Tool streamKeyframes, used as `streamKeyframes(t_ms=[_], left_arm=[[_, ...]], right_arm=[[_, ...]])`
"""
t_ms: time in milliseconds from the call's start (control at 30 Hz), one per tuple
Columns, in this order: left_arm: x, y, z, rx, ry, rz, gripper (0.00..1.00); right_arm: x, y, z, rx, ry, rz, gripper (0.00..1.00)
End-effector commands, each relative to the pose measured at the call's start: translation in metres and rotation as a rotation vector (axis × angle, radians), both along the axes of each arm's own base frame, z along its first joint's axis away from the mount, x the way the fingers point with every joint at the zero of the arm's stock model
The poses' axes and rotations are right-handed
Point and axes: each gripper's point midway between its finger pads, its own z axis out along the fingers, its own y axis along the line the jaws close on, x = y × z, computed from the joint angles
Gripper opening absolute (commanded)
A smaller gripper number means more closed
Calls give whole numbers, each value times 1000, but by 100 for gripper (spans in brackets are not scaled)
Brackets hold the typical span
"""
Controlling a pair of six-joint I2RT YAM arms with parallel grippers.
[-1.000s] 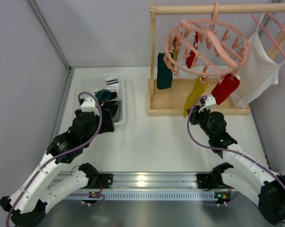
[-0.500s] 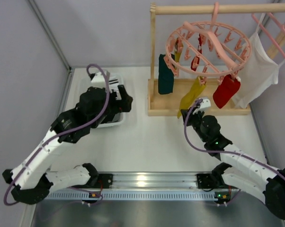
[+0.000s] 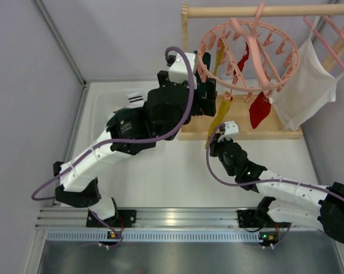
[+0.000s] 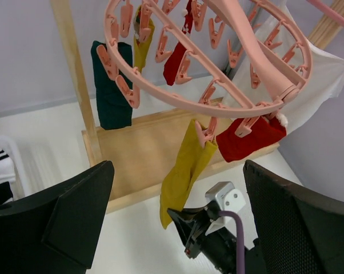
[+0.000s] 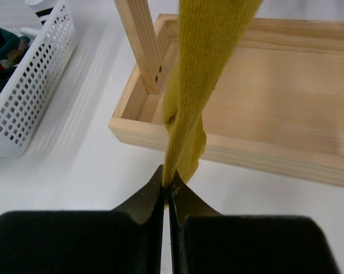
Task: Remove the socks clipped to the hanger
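Note:
The round pink clip hanger (image 3: 292,57) hangs tilted from the wooden rack's top bar and also shows in the left wrist view (image 4: 218,108). A mustard sock (image 3: 219,117) (image 4: 183,171) (image 5: 206,68) hangs clipped at its near rim. My right gripper (image 3: 213,142) (image 5: 170,185) is shut on that sock's lower end, and the sock is stretched taut. A red sock (image 3: 259,111) (image 4: 249,140) hangs beside it. A dark teal sock (image 4: 110,85), a second red sock (image 4: 175,57) and a second mustard sock (image 4: 142,43) hang farther back. My left gripper (image 3: 202,91) (image 4: 178,165) is open wide and empty, raised at the hanger's left rim.
The wooden rack has an upright post (image 3: 185,57) and a tray base (image 5: 263,74). A white shirt (image 3: 309,85) hangs on a pink hanger at the right. A white basket (image 5: 29,85) with striped socks (image 3: 135,100) stands at the left, partly behind my left arm.
My left arm has risen from the basket and swung right to the hanger. My right gripper has drawn the mustard sock to the left, and the hanger has tilted.

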Motion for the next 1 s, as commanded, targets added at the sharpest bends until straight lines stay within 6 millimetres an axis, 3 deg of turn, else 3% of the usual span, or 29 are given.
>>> streamKeyframes(t_ms=[0, 133, 300, 433, 967], left_arm=[[10, -9, 11, 52, -62, 55, 98], [25, -27, -2, 110, -72, 103, 98], [37, -46, -7, 98, -63, 72, 98], [44, -59, -22, 118, -43, 44, 96], [70, -79, -59, 188, -11, 45, 85]], right_arm=[[5, 10, 24, 41, -20, -53, 0], [0, 28, 30, 42, -16, -23, 0], [-3, 41, 24, 40, 4, -6, 0], [-4, 48, 22, 36, 23, 2, 0], [-6, 59, 26, 12, 25, 12, 0]])
